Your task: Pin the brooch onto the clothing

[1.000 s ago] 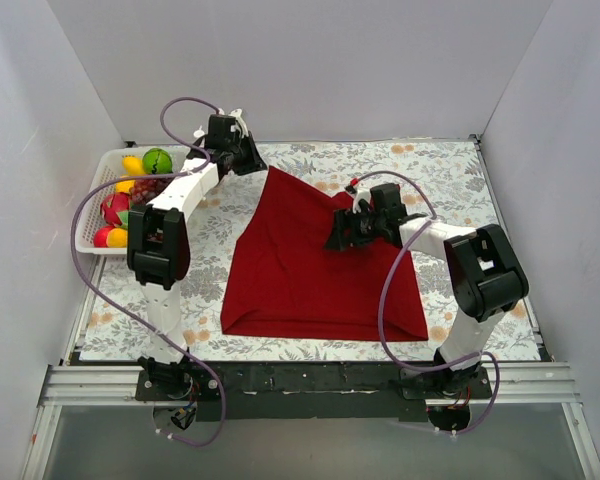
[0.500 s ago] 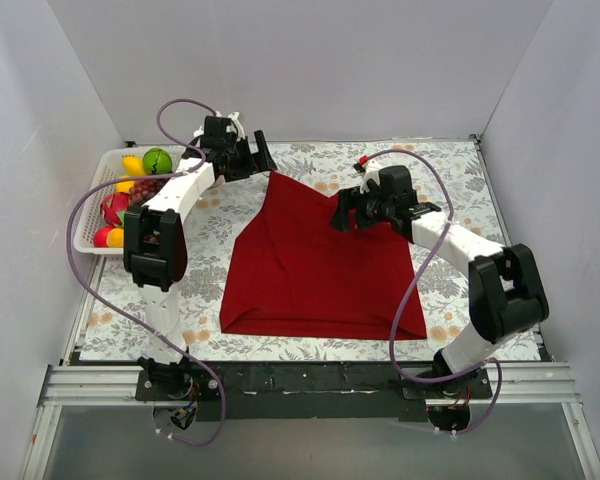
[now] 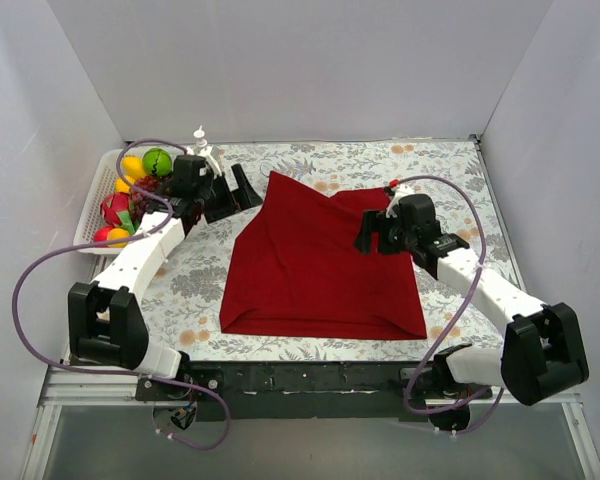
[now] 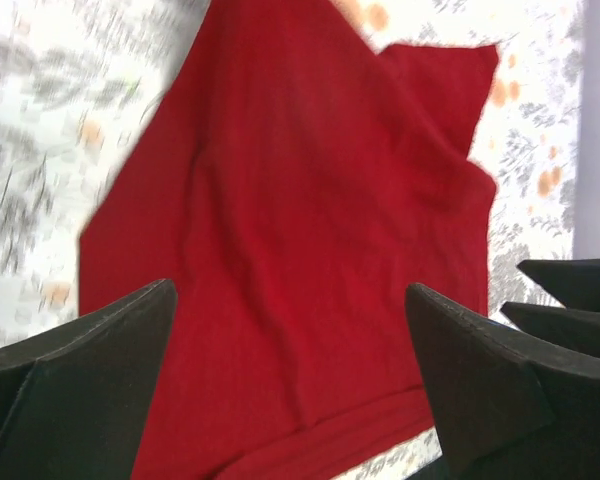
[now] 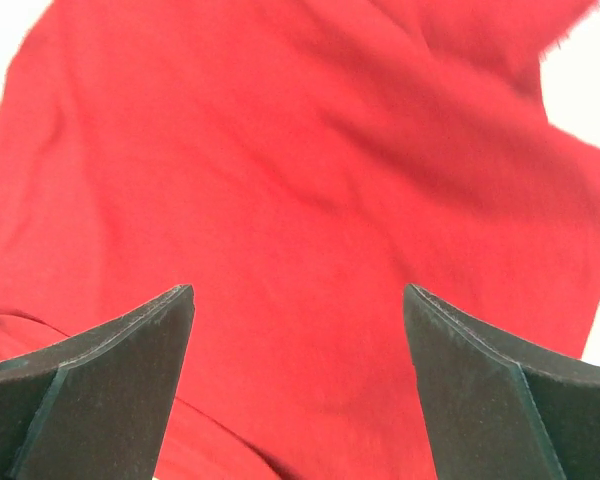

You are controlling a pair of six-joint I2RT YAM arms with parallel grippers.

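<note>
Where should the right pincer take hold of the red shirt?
Probably the rumpled far right corner of the red shirt, approached from the right side by the right pincer: folds there look raised enough to pinch, while the rest lies flat.

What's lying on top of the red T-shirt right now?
No brooch shows on the T-shirt; only bare fabric. The right gripper hangs over its far right part, hiding a patch.

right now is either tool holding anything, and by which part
Nothing is held. The left tool and the right tool are both open, with nothing between their fingers.
</note>
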